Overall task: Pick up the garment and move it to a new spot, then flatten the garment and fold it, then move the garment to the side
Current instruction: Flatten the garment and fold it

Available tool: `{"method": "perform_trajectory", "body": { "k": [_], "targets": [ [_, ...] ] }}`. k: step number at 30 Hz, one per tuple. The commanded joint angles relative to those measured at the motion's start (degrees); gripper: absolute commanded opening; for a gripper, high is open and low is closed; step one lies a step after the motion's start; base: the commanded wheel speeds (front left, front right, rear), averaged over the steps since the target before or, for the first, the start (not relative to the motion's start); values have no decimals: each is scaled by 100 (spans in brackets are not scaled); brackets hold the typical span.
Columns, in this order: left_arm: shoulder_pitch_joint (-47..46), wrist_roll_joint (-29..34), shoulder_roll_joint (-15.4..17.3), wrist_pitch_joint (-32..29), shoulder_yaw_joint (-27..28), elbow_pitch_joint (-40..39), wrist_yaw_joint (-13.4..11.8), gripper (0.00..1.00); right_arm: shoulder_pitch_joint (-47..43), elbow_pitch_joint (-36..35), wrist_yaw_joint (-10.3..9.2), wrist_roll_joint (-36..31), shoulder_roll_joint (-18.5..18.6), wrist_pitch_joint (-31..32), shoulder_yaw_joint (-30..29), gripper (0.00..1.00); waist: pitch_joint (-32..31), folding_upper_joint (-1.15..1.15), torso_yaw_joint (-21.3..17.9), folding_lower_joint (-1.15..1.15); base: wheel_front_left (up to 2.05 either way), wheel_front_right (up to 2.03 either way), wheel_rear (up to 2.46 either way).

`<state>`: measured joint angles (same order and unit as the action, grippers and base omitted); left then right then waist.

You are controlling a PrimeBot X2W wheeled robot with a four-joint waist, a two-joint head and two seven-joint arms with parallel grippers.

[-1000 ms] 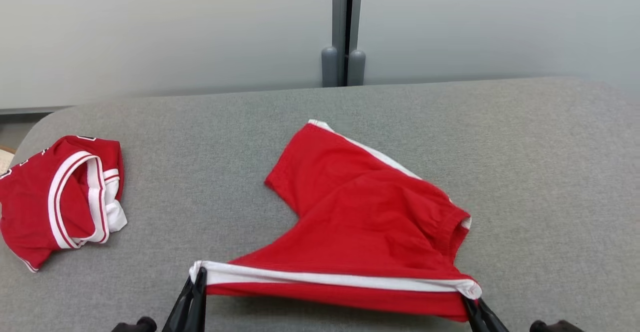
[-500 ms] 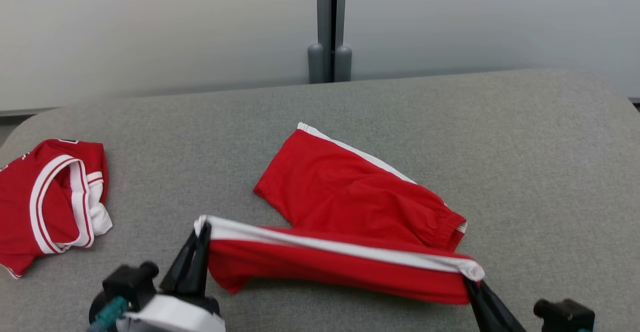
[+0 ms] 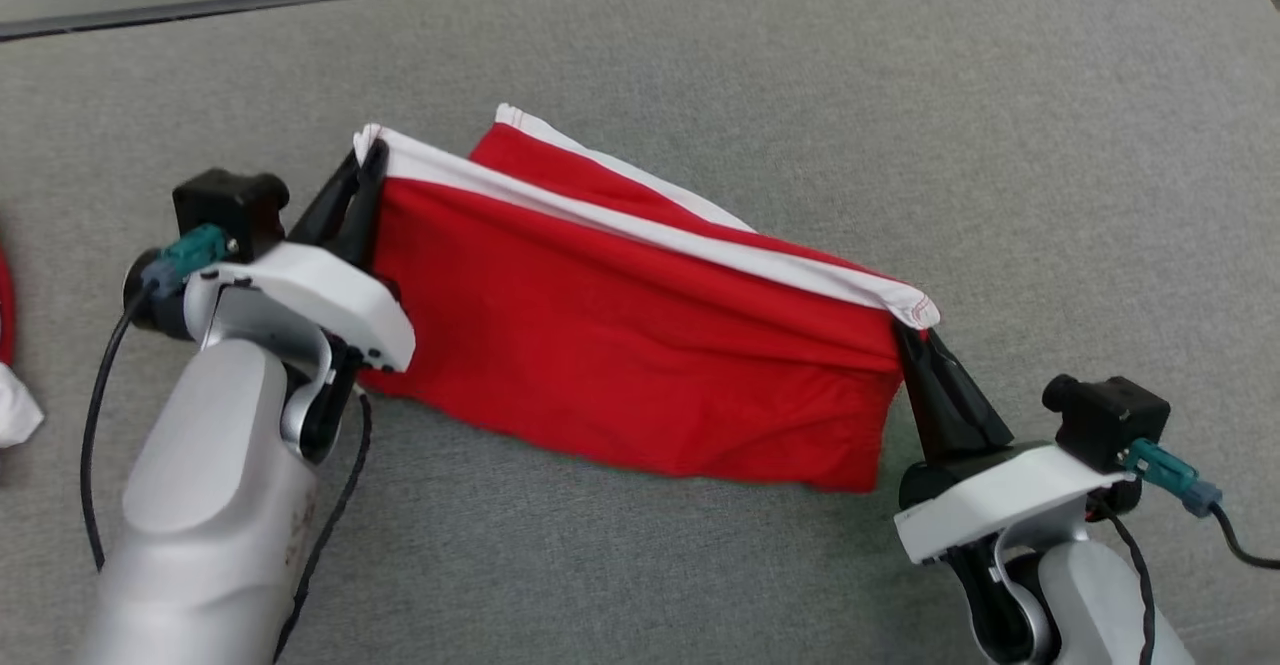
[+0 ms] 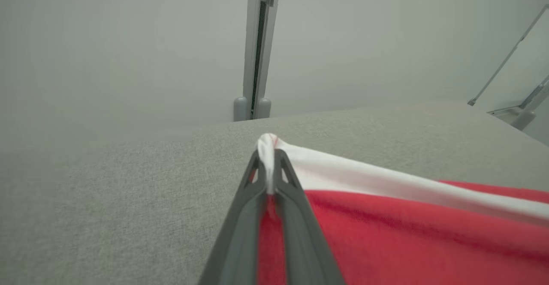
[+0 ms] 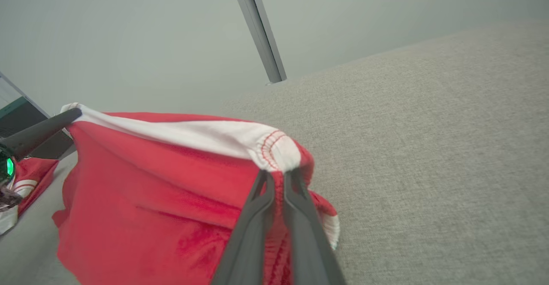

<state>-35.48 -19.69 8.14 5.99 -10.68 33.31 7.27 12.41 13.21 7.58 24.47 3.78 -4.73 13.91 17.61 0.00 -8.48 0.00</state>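
The left gripper (image 3: 366, 163) is pinching one end of a white side stripe of the red fabric shorts. The right gripper (image 3: 908, 337) is clamping the other end, both jaws closed on cloth. The shorts are hanging stretched between them, the lower edge trailing on the grey felt-covered table (image 3: 950, 95), clear of its far edge. This is probably the folding stroke, so both arms should be travelling together, holding the stripe level and evenly taut, laying the raised layer squarely without bunching.

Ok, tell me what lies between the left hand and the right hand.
The red garment: its white-banded edge runs from the left hand to the right hand, each shut on a corner. The head view shows it.
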Motion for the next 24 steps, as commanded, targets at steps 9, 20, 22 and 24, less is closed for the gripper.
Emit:
{"method": "perform_trajectory", "body": {
  "k": [9,20,22,24],
  "targets": [
    [-1594,-173,-11,103,-674,1467,18,0,712,552,-15,332,-29,-363,207,0,819,0,-550,0,0,0,0],
    [-1819,-696,20,762,-1095,2511,9,100,689,672,-13,36,405,-775,588,100,709,0,-450,0,0,0,0],
    [-1678,-723,18,872,-1000,2419,-62,100,523,516,-13,-168,521,-856,460,100,596,0,-356,0,0,0,0],
    [-1488,-685,58,912,-881,2197,-207,100,375,294,-13,-334,586,-913,292,100,475,0,-259,0,0,0,0]
  ]
}}
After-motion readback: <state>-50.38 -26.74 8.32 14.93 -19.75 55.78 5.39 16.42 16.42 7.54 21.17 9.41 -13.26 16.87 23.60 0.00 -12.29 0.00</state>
